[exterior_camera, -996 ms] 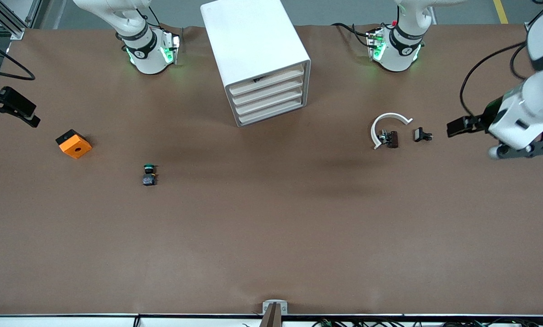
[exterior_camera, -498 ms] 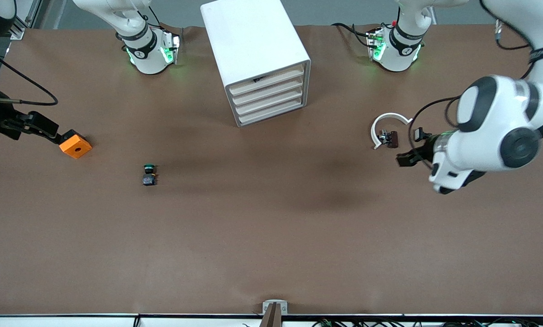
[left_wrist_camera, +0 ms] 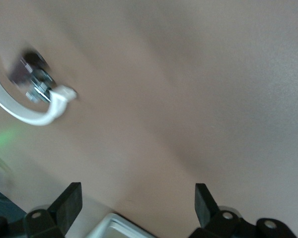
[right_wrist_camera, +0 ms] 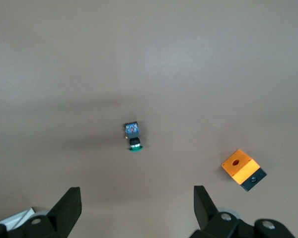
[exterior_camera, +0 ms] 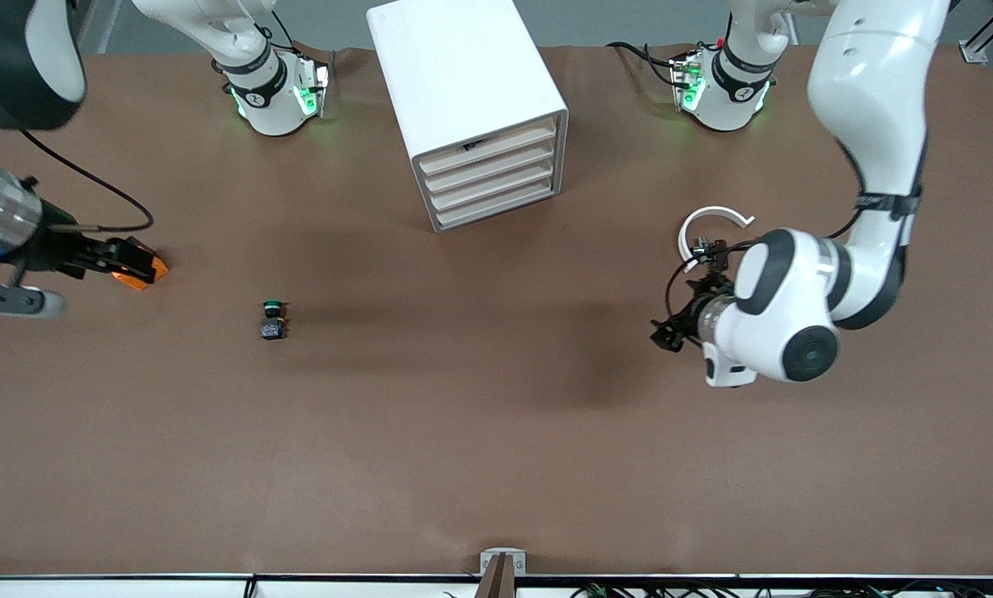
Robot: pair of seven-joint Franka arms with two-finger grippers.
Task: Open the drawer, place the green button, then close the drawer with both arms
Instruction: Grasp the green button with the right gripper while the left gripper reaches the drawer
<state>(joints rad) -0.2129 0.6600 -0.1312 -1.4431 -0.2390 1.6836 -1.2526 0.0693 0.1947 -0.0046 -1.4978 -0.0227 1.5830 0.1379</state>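
Note:
The white cabinet (exterior_camera: 463, 83) stands between the arm bases, its four beige-fronted drawers all shut; the drawer (exterior_camera: 493, 184) is third downward. The button (exterior_camera: 272, 320) lies on the brown table toward the right arm's end; it also shows in the right wrist view (right_wrist_camera: 133, 136). My right gripper (exterior_camera: 131, 259) is open and empty over the orange block (exterior_camera: 149, 267); in its wrist view (right_wrist_camera: 136, 203) the jaws stand wide apart. My left gripper (exterior_camera: 667, 332) is open and empty over bare table by the white arc clip (exterior_camera: 708, 224); its wrist view (left_wrist_camera: 137, 198) shows the same.
The orange block with a hole (right_wrist_camera: 242, 170) lies beside the button, toward the right arm's end. The clip with the white arc (left_wrist_camera: 32, 96) lies toward the left arm's end. The left arm's elbow (exterior_camera: 783, 320) hangs over the table there.
Both arms have swung in from the table's ends. The left gripper passed over the clips toward the middle. The right gripper came over the orange block.

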